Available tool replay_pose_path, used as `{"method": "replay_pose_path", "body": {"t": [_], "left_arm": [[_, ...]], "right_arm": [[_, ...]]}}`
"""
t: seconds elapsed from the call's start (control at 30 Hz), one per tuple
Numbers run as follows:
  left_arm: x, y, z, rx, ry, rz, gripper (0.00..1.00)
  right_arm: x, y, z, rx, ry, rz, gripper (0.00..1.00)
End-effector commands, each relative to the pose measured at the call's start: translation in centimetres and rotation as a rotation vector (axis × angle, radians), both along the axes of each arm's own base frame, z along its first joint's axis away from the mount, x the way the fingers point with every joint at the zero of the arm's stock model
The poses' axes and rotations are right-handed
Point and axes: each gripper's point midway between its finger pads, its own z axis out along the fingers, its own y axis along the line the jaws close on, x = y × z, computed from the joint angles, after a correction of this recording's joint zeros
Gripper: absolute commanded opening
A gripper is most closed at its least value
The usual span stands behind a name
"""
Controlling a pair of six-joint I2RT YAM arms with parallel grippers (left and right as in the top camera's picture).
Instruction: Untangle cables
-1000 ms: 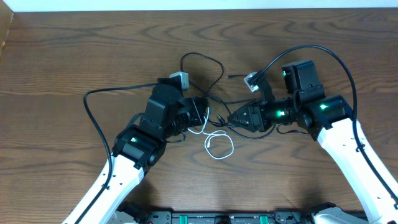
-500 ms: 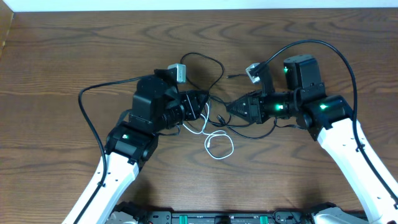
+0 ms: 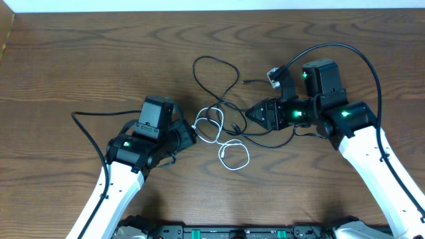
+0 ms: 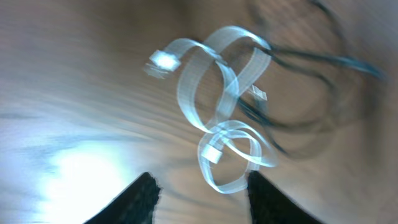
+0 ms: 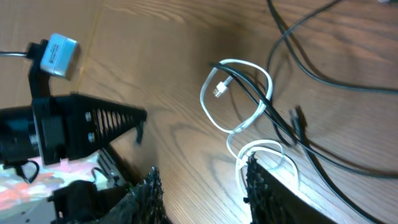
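The white cable (image 3: 248,157) lies in loose loops on the table between the two arms, crossed with the thin black cable (image 3: 237,75), whose big loop reaches toward the far side. My left gripper (image 3: 192,135) stands open just left of the tangle, holding nothing. In the blurred left wrist view, the white cable (image 4: 189,87) curls ahead of the left gripper (image 4: 202,193), apart from its fingers. My right gripper (image 3: 249,114) points at the tangle from the right. Its jaws (image 5: 199,186) are open over bare wood, the white cable (image 5: 205,99) and black cable (image 5: 245,84) lying beside one finger.
Thick black arm cables (image 3: 358,53) arc at the left (image 3: 86,126) and over the right arm. The left arm's body (image 5: 62,124) fills the left side of the right wrist view. The table's far edge (image 3: 212,9) runs along the top.
My left gripper has opened, let go of the cables and pulled back to the left and toward the near edge. The tangle now lies loose. The right arm has barely moved.
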Motion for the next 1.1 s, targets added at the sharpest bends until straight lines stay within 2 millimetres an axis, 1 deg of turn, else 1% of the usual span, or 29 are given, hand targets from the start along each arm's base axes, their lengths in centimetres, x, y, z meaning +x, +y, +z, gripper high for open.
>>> {"method": "replay_pose_path", "body": {"t": [0.0,0.1,0.17,0.2,0.27,0.37,0.47,0.6,0.63,0.73,0.83,0.87,0.93,1.0,1.03,1.07], "left_arm": [[1.6,3.7,-1.9,0.166,-0.009,0.184,0.60],[2.3,3.4,-4.3,0.175,0.027,0.186,0.73],[2.3,3.0,-6.1,0.171,0.082,0.194,0.74],[2.4,2.2,-7.3,0.150,0.118,0.182,0.71],[3.0,0.6,-8.4,0.113,0.133,0.147,0.69],[3.3,-0.4,-9.0,0.107,0.128,0.120,0.68],[3.0,-0.9,-9.3,0.109,0.135,0.108,0.68],[3.4,-2.0,-9.1,0.096,0.110,0.095,0.69],[3.6,-2.5,-9.1,0.091,0.098,0.085,0.68],[3.8,-2.9,-9.5,0.106,0.086,0.075,0.60],[3.5,-3.1,-10.6,0.116,0.119,0.090,0.58],[3.3,-3.1,-11.0,0.120,0.132,0.096,0.55],[3.0,-3.0,-12.2,0.131,0.173,0.115,0.36],[2.8,-2.9,-12.8,0.136,0.189,0.126,0.25],[2.9,-3.0,-12.8,0.133,0.191,0.132,0.19],[3.1,-3.0,-12.8,0.129,0.185,0.133,0.09]], "right_arm": [[0.2,-0.2,0.2,-0.022,-0.019,-0.019,0.44],[0.1,-0.2,0.1,-0.023,-0.015,-0.018,0.43],[0.1,-0.2,0.1,-0.025,-0.010,-0.018,0.43],[0.0,-0.2,0.1,-0.025,-0.008,-0.018,0.43],[0.0,-0.2,0.1,-0.025,-0.009,-0.018,0.44],[0.0,-0.2,0.1,-0.026,-0.008,-0.018,0.44],[0.0,-0.2,0.0,-0.026,-0.007,-0.018,0.44],[0.0,-0.2,0.0,-0.026,-0.008,-0.018,0.45],[0.0,-0.2,0.0,-0.026,-0.008,-0.018,0.45],[0.0,-0.2,0.0,-0.026,-0.007,-0.018,0.45],[0.0,-0.2,0.0,-0.027,-0.006,-0.018,0.45],[0.0,-0.2,0.0,-0.027,-0.004,-0.018,0.45],[-0.1,-0.2,0.0,-0.028,-0.003,-0.018,0.45],[-0.1,-0.3,-0.1,-0.029,-0.001,-0.018,0.45],[-0.1,-0.3,-0.1,-0.029,0.000,-0.018,0.45],[-0.1,-0.3,-0.1,-0.030,0.002,-0.018,0.45]]}}
